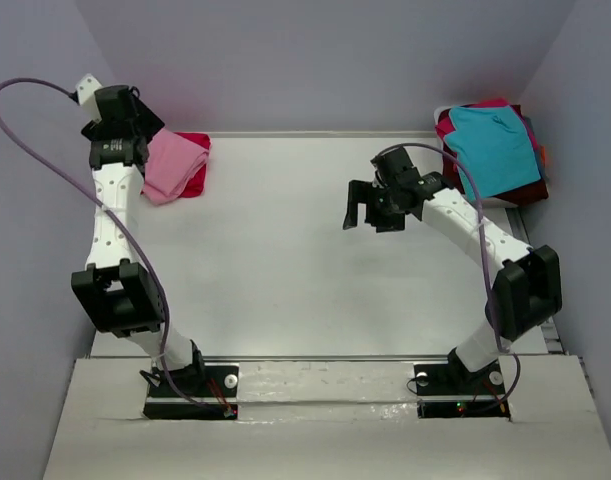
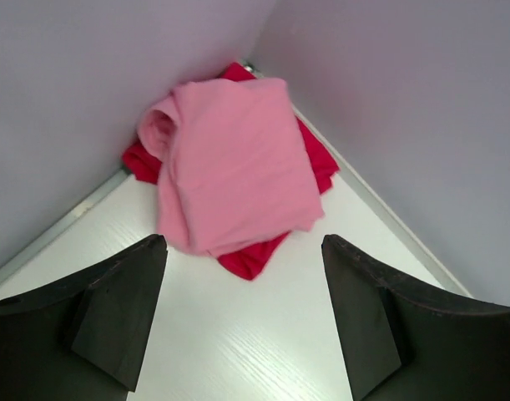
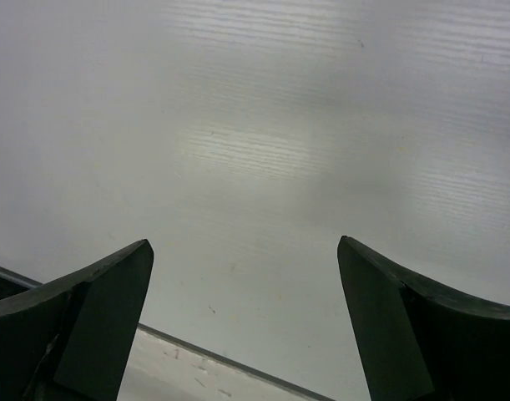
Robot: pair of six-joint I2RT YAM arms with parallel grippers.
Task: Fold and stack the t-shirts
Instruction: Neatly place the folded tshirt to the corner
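A folded pink t-shirt lies on a folded red t-shirt in the table's far left corner; both show in the left wrist view, pink over red. My left gripper is open and empty just beside and above this stack. A pile of unfolded shirts, teal on top of red and pink ones, sits at the far right. My right gripper is open and empty above the bare table, mid-right.
The white table is boxed in by grey walls on the left, back and right. The table's front edge shows in the right wrist view. A purple cable loops off the left arm.
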